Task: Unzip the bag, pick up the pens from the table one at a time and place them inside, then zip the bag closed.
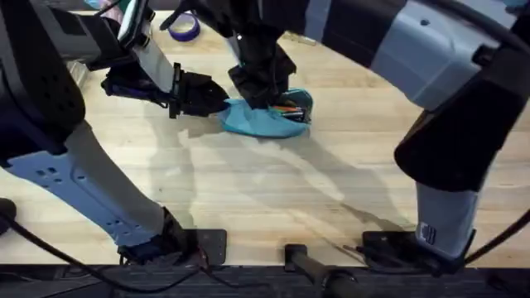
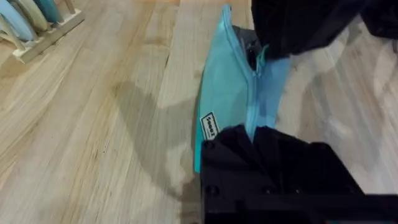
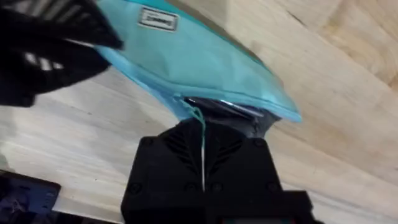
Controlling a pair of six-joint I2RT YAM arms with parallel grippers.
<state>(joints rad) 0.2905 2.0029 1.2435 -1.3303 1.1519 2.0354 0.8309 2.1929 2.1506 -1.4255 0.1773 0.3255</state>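
The light blue bag (image 1: 263,122) lies on the table (image 1: 248,194) at the middle back. At its right end the mouth gapes, and the orange and green pens (image 1: 291,108) show inside. My left gripper (image 1: 217,103) is shut on the bag's left end; in the left wrist view its fingers (image 2: 261,146) clamp the fabric beside the zipper (image 2: 252,106). From above, my right gripper (image 1: 261,93) comes down onto the bag. In the right wrist view it is shut on the teal zipper pull (image 3: 199,119), with the bag (image 3: 205,62) just beyond and the left gripper (image 3: 43,50) off to one side.
A purple tape roll (image 1: 186,26) lies at the back of the table. A wooden rack (image 2: 37,28) with pale and teal items stands beyond the bag in the left wrist view. Bare tabletop stretches in front of the bag toward the arm bases.
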